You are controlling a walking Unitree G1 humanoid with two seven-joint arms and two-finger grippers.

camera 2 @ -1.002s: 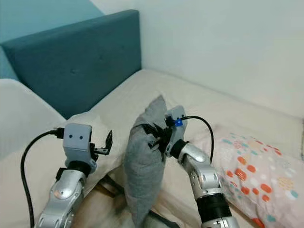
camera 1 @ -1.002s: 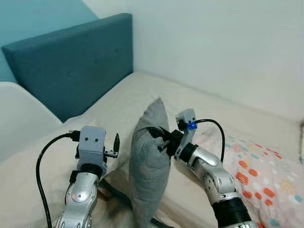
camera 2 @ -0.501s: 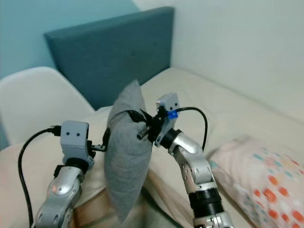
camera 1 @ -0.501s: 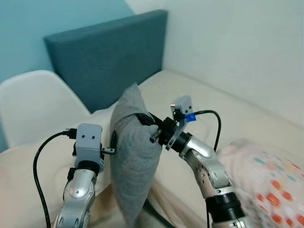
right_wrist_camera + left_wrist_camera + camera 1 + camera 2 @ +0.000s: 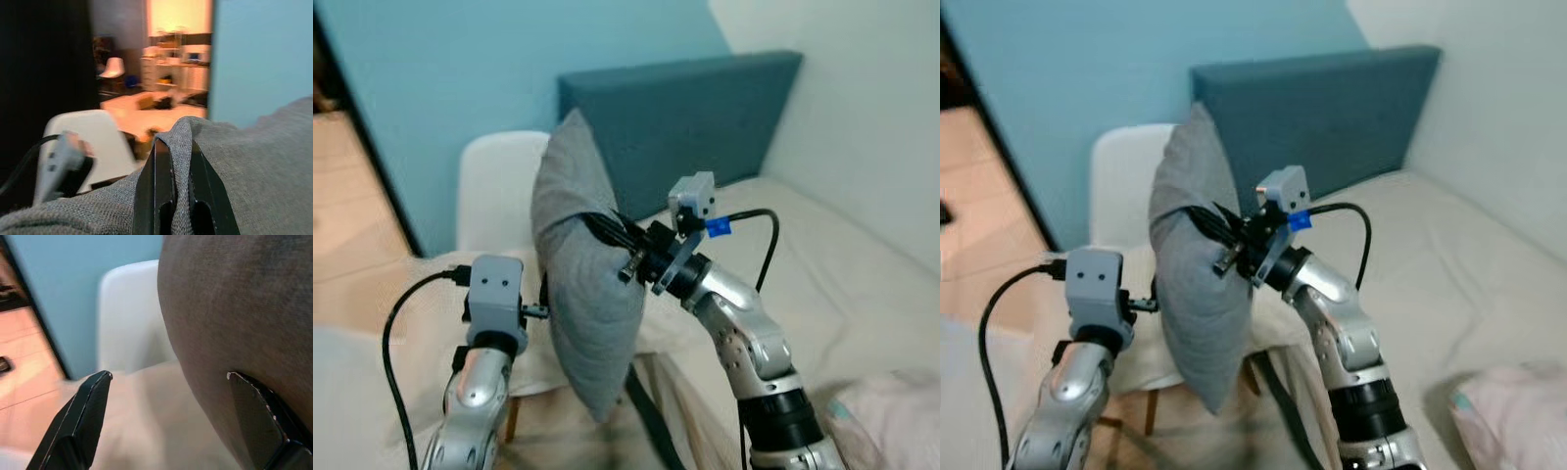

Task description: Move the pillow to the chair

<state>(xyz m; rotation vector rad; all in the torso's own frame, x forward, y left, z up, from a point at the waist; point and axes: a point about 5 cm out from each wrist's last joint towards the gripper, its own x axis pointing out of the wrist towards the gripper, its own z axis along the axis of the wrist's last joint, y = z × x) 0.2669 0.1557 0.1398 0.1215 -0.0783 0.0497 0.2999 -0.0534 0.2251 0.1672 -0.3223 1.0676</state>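
Hanging upright, long axis vertical, grey pillow [image 5: 582, 284] in mid-air before white chair [image 5: 494, 186], one corner up. Right gripper [image 5: 625, 245] pinches a fold of its woven fabric. Left gripper [image 5: 171, 426] spread wide, one finger against the pillow's side.
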